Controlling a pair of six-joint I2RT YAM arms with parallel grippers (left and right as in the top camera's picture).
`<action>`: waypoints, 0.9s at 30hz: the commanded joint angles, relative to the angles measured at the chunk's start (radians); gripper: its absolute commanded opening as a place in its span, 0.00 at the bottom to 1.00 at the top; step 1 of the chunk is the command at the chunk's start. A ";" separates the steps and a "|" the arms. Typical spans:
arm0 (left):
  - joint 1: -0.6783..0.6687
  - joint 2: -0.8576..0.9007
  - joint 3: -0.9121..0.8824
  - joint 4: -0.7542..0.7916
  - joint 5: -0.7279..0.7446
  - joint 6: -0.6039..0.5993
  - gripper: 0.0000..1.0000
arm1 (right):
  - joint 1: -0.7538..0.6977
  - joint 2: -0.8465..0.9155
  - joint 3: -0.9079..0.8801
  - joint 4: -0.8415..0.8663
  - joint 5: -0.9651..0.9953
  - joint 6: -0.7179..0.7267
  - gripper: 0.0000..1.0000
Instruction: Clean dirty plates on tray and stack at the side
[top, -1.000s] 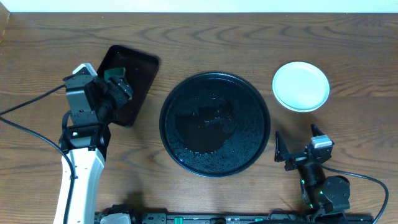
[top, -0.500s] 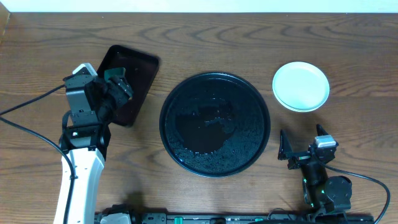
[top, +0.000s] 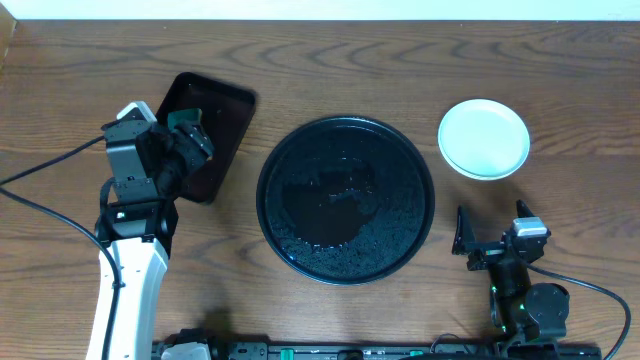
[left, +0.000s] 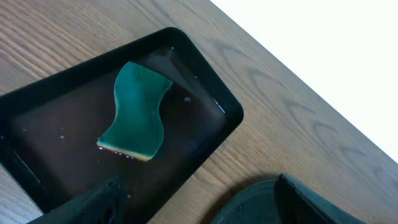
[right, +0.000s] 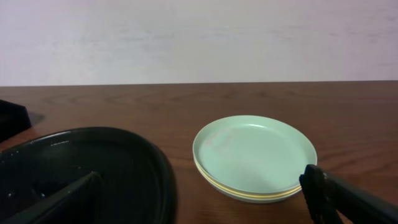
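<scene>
The task looks all but done. The round black tray (top: 345, 200) carries no plates, only a wet sheen. The plates (top: 484, 138) sit stacked just to its upper right, mint on top with a yellow edge beneath. Left of the tray, a green sponge (left: 137, 112) lies in the small rectangular tray (top: 230, 110). The left gripper (top: 188, 140) hovers there, fingers spread and empty. The right gripper (top: 490, 240), at the tray's lower right, is likewise spread and holds nothing.

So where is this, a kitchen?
Probably a robot practice bench staged for washing up, not a real kitchen: a wooden table, a green sponge in a small black tray, stacked plates, and a plain white wall behind.
</scene>
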 joint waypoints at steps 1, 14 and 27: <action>0.000 -0.003 -0.002 0.000 -0.002 -0.006 0.78 | -0.011 -0.009 -0.001 -0.004 -0.003 -0.009 0.99; 0.000 -0.003 -0.002 0.001 -0.002 -0.006 0.77 | -0.011 -0.009 -0.001 -0.004 -0.003 -0.009 0.99; 0.000 -0.003 -0.002 -0.008 -0.002 -0.005 0.77 | -0.011 -0.009 -0.001 -0.004 -0.003 -0.008 0.99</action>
